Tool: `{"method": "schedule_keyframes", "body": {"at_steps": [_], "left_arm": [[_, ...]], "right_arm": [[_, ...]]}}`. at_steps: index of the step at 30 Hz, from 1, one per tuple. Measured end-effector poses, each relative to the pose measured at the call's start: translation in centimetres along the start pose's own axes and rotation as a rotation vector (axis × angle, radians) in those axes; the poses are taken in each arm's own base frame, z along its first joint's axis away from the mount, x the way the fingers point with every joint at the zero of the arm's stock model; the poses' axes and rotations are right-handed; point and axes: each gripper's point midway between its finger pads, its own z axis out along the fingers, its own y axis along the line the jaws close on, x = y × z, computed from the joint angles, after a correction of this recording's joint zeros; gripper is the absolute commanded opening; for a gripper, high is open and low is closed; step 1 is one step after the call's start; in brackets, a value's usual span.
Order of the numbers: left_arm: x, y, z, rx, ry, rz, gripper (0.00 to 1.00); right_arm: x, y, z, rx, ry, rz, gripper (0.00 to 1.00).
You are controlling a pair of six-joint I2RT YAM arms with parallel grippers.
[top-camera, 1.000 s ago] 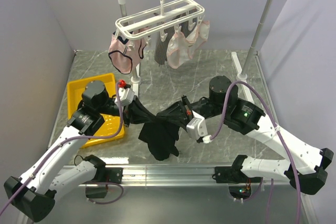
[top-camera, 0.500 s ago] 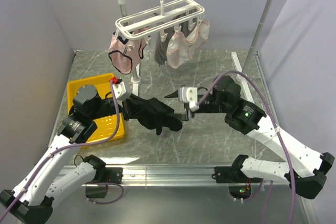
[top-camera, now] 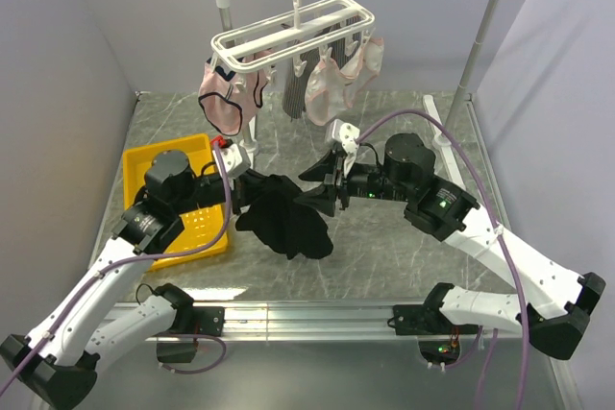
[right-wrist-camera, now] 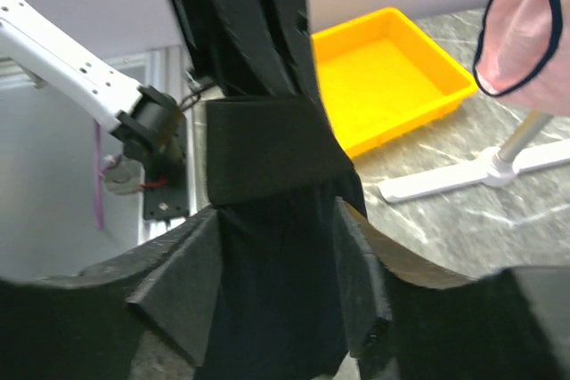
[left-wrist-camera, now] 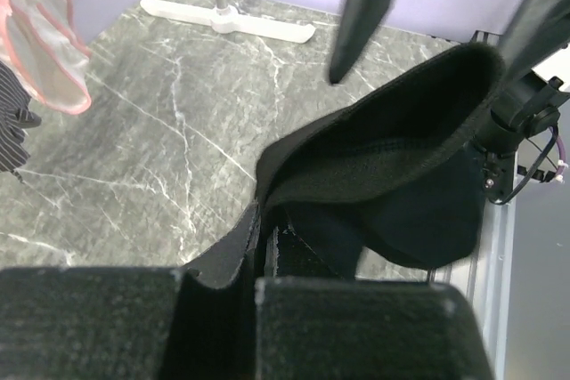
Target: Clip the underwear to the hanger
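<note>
Underwear droops at frame centre, one end pinched tight in the left tool. The right tool stands wide apart around the other end; whether its fingers touch the cloth is hard to tell. The lower folds hide the bench beneath. Beyond, bare bench lies before the hanger, upper centre.
</note>
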Motion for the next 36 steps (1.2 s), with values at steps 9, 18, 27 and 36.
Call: {"method": "schedule_keyframes", "body": {"at_steps": [9, 18, 27, 36], "left_arm": [[0.2, 0.2, 0.4, 0.0, 0.012, -0.016, 0.0], [0.2, 0.3, 0.7, -0.002, 0.015, -0.045, 0.0], [0.4, 0.5, 1.1, -0.004, 0.024, -0.073, 0.0], [0.2, 1.8, 2.1, -0.085, 0.008, -0.263, 0.0]], "right_arm": [[-1.1, 0.4, 0.4, 0.008, -0.023, 0.0, 0.63], [-0.2, 1.8, 0.2, -0.056, 0.024, 0.027, 0.64], [0.2, 1.5, 0.8, -0.007, 0.024, 0.04, 0.73], [2.6, 3.5, 1.1, 0.098, 0.017, -0.01, 0.77]]}}
